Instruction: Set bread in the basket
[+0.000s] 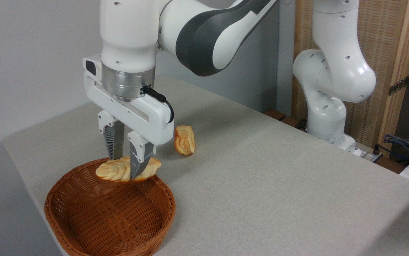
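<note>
Reddish-brown wicker formed the round, shallow basket [110, 213] that was set at the near left corner of the bench [261, 177], which was covered in a pale grey cloth-like surface. Above the basket's far rim, the braided loaf [113, 170] was held clear of the weave, lying roughly level with its pale rounded end towards the left and its browner tip towards the right. The loaf was pinched across its middle by the pincer [126, 165], whose two ribbed grey fingers [111, 140] were pointed down at a slant and pressed against the bread from either side; the nearer finger hid part of the loaf's right half. No part of the loaf could be seen touching the basket floor, and the basket's interior was seen to hold nothing else. The pincer was carried by a white arm with a dark grey band, which was bent down from the upper middle of the view, with a black cable [161, 99] looped at the wrist. A small, stubby golden-brown roll [184, 139] was left lying on the bench just behind and to the right of the pincer, apart from the basket. At the right, the arm's white base column [328, 106] was mounted beyond the bench edge, before a woven panel in a wooden frame [385, 53].
</note>
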`<state>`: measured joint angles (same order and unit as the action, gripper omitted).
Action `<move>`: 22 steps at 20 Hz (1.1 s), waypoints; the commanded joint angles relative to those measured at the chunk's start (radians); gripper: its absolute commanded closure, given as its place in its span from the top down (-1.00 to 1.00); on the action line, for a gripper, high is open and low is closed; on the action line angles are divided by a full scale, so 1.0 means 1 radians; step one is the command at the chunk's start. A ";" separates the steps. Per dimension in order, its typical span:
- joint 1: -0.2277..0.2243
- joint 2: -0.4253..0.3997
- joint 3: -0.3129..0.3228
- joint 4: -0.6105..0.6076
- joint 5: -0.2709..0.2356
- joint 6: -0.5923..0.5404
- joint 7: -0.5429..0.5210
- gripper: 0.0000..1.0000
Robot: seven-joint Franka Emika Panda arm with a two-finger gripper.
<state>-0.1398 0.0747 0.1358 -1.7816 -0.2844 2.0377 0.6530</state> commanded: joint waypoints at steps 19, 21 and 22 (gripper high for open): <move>-0.007 0.008 0.015 0.013 -0.039 0.141 -0.036 1.00; -0.009 0.008 0.015 0.013 -0.039 0.139 -0.036 1.00; -0.007 0.008 0.015 0.013 -0.036 0.139 -0.033 1.00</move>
<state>-0.1384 0.0775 0.1374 -1.7801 -0.3089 2.1649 0.6240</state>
